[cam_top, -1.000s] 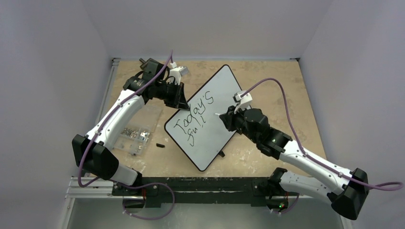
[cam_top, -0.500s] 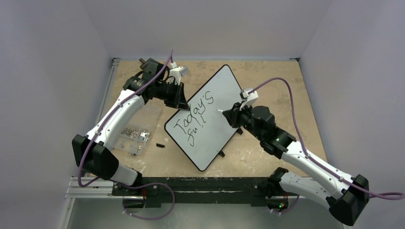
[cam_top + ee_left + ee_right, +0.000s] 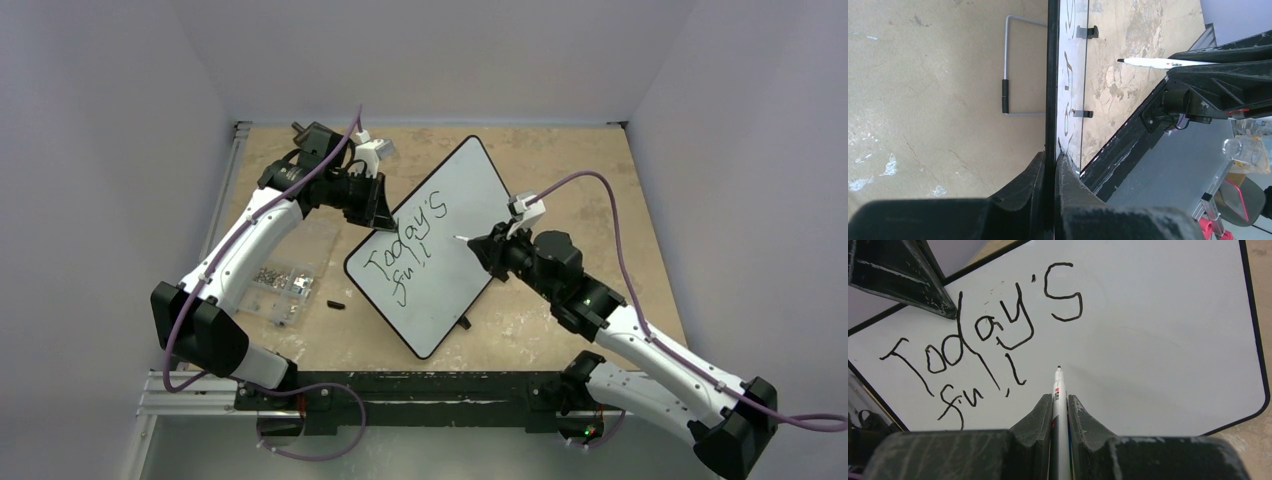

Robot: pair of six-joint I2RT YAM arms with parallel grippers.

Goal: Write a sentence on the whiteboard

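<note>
The whiteboard [image 3: 462, 200] stands tilted on the table, and its face fills the right wrist view [image 3: 1158, 340]. The sentence [image 3: 405, 248] on it reads "Today's" with "full" below, also in the right wrist view [image 3: 978, 335]. My left gripper [image 3: 378, 213] is shut on the board's black rim [image 3: 1051, 75], jaws either side [image 3: 1052, 159]. My right gripper [image 3: 487, 247] is shut on a white marker [image 3: 1058, 390]. The marker's tip [image 3: 1120, 60] points at the board just right of "full", a small gap away.
A clear plastic box of screws [image 3: 283, 280] lies left of the board under the left arm. A small black cap [image 3: 335, 303] lies beside it. A wire stand [image 3: 1007, 75] shows behind the board. Grey walls close in the table on three sides.
My right gripper with the marker has moved only slightly and is still close to the board face. The left arm and the board have not moved.
</note>
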